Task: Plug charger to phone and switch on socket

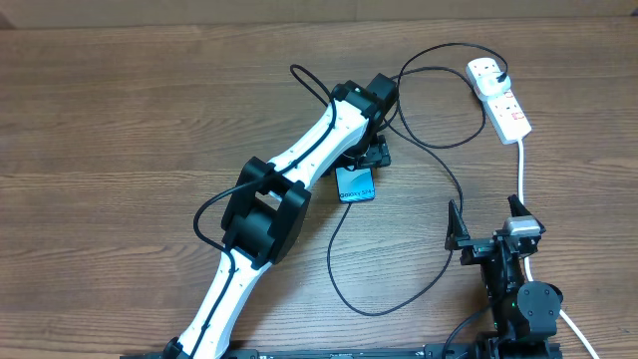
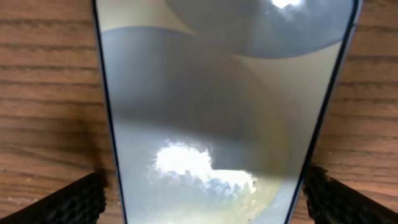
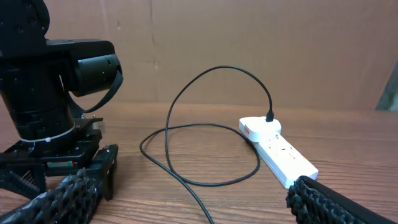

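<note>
The phone [image 1: 356, 185] lies flat on the table, its teal end showing under my left gripper [image 1: 367, 158]. In the left wrist view the phone's screen [image 2: 217, 112] fills the middle of the frame. My left gripper [image 2: 205, 199] is open with one finger on each side of the phone's edges. The charger cable [image 1: 379, 312] loops across the table from its black plug [image 1: 503, 76], which sits in the white socket strip [image 1: 501, 100]. The cable's other end runs up to the phone's near end, and its connector tip is hidden. My right gripper [image 1: 488, 224] is open and empty at the front right.
The right wrist view shows the socket strip [image 3: 280, 152] with the plug [image 3: 270, 116] in it, cable loops [image 3: 211, 183] on the wood ahead of my right gripper [image 3: 199, 211], and the left arm's wrist [image 3: 50, 124] at the left. The strip's thick white cord [image 1: 522, 170] runs toward the right arm.
</note>
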Available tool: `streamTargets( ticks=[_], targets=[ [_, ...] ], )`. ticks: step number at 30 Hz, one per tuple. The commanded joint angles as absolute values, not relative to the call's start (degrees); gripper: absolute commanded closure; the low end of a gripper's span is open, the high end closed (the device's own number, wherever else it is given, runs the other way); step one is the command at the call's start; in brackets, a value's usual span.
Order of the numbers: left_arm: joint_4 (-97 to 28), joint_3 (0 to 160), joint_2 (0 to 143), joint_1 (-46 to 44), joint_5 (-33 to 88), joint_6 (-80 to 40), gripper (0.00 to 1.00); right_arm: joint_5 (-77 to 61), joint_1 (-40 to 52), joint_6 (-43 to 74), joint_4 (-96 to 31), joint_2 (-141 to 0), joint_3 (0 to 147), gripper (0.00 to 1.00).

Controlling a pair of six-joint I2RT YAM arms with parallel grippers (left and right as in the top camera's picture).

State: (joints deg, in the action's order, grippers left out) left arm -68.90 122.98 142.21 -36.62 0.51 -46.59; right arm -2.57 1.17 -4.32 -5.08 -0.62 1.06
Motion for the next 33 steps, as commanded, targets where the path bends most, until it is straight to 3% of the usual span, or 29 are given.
streamTargets(
  ticks=[1, 3, 12, 17, 33],
  targets=[
    [-68.34, 122.15, 142.41, -36.25, -0.86, -46.92, 0.07, -2.61, 1.28, -4.36, -4.67, -0.16, 0.45, 0.00],
    [-68.14, 122.06, 142.41, -36.25, -0.89, -46.92, 0.11, -2.61, 1.28, -4.36, -4.67, -0.16, 0.45, 0.00],
    [-67.55, 120.62, 142.41, -36.25, -2.31, -46.94, 0.12, -2.61, 1.28, -4.36, -4.67, -0.16, 0.45, 0.00],
    [-67.07, 120.44, 142.41, -36.25, -2.28, -46.94, 0.24, -2.61, 1.28, -4.36, -4.67, -0.16, 0.45, 0.00],
    [-71.53, 126.39, 142.39, -35.00, 1.34, -45.19, 0.27, -2.61, 1.28, -4.36, -4.67, -0.16, 0.45, 0.00]
  ],
)
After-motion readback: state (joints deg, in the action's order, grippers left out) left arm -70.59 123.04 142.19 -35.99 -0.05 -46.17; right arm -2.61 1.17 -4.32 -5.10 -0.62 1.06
